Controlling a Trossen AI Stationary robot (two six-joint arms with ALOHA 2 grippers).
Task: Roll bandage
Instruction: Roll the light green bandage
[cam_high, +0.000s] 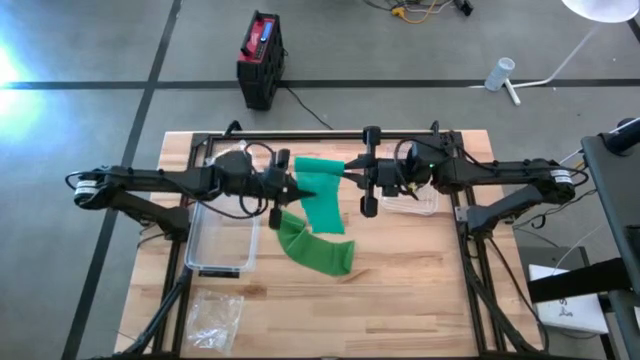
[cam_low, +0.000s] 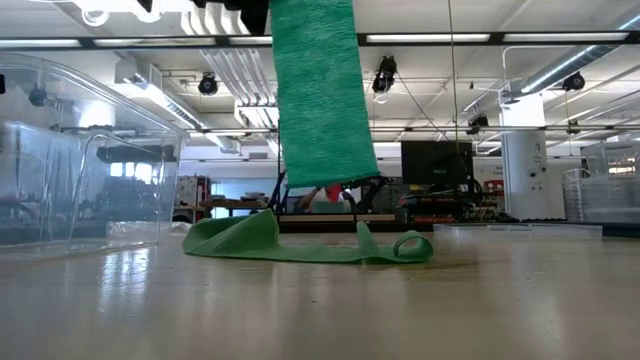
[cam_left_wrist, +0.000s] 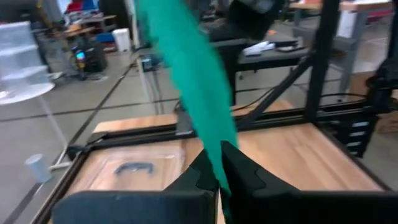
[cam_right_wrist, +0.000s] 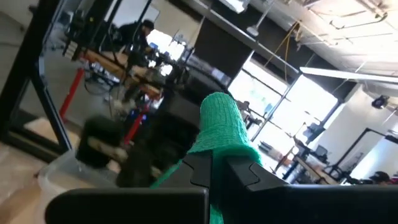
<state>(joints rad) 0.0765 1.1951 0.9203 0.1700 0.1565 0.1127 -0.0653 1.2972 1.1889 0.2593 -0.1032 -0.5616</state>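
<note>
Left arm reaches in level from the counter's (cam_high: 420, 300) left edge toward its middle, raised above the surface, and the left tool (cam_high: 296, 186) is clamped tight on the green bandage (cam_high: 322, 200); its wrist view shows the two fingers (cam_left_wrist: 242, 174) pinched together on the cloth. The bandage hangs from there as a broad strip, and its lower end hangs free above the boards; a separate, darker green bandage lies crumpled on them near the counter's centre, with a small curl at the tip (cam_low: 412, 246). Right arm comes in level from the right edge, also raised; the right tool (cam_high: 352, 172) is closed on the bandage's upper end, a rolled green wad (cam_right_wrist: 224, 124) sitting above its fingers. No readable writing anywhere. Clear plastic bin (cam_high: 222, 240) below the left arm toward the left edge, its contents unclear. A clear lid (cam_high: 412, 204) lies flat under the right arm. A clear plastic bag (cam_high: 214, 318) sits near the front left corner.
</note>
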